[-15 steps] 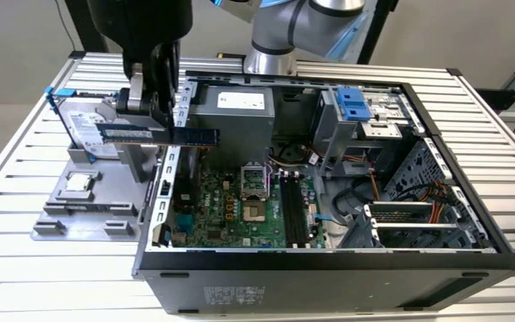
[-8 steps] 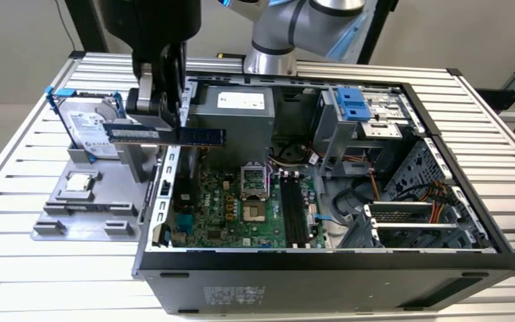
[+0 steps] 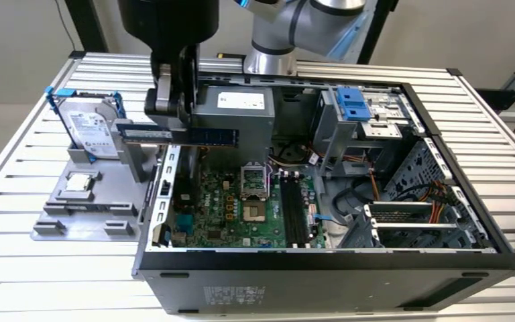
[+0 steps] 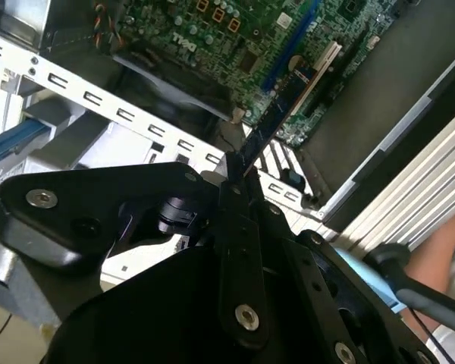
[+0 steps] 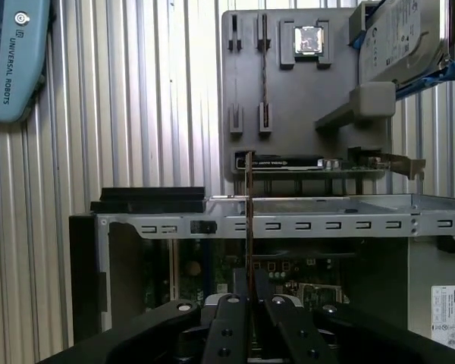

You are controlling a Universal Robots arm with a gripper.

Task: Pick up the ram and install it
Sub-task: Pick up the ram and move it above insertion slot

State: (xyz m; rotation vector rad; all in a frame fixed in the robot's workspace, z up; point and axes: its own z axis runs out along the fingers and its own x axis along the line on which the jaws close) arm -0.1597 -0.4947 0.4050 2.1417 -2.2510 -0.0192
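The ram [image 3: 211, 136] is a dark blue stick held level in the air over the open computer case's wall on the exterior view's left. My gripper [image 3: 172, 126] is shut on the middle of it, black fingers [image 3: 183, 80] pointing down. In the second wrist view the ram [image 4: 279, 112] sticks out from the gripper [image 4: 233, 179] above the green motherboard [image 4: 235, 38]. Edge-on in the first wrist view, the ram [image 5: 249, 212] rises from the gripper [image 5: 249, 292] and crosses the case's metal rim [image 5: 326, 224]. The black memory slots [image 3: 295, 208] lie on the motherboard [image 3: 231, 208], lower and toward the exterior view's right.
A grey holder [image 3: 88, 208] on the exterior view's left carries a silver hard drive with blue rails [image 3: 92, 124] and a small square chip [image 3: 78, 181]. The case [image 3: 329, 268] holds a power supply [image 3: 239, 107], drive cage [image 3: 356, 114] and cables. A person's arm [image 4: 447, 250] is near.
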